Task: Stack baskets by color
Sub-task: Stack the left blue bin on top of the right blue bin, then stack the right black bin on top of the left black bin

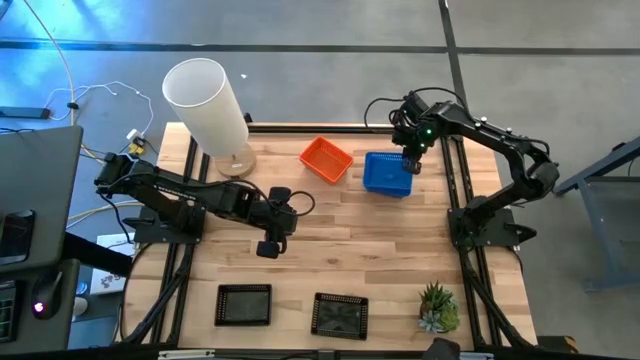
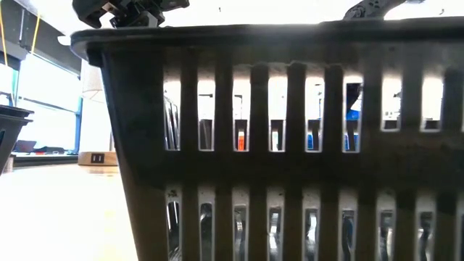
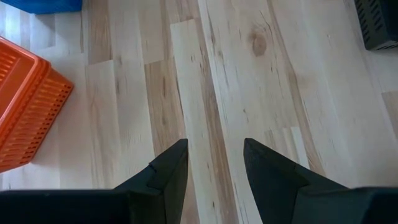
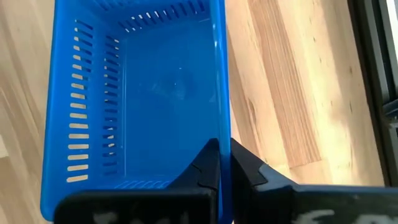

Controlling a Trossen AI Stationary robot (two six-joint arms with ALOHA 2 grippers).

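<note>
Near the table's far edge, the right gripper [image 4: 224,163] pinches the blue basket's [image 1: 388,173] wall, the orange basket [image 1: 326,160] just beside; the left gripper [image 3: 214,163] (parted, empty) hangs mid-table, well apart.

An orange basket [image 1: 326,159] sits skewed on the wooden surface [image 1: 340,250], open side up, just beside a blue basket [image 1: 388,173], upright with slotted walls. Well away from the orange one, near the surface's opposite edge, two black baskets [image 1: 244,304] [image 1: 340,315] rest side by side, apart.
</note>
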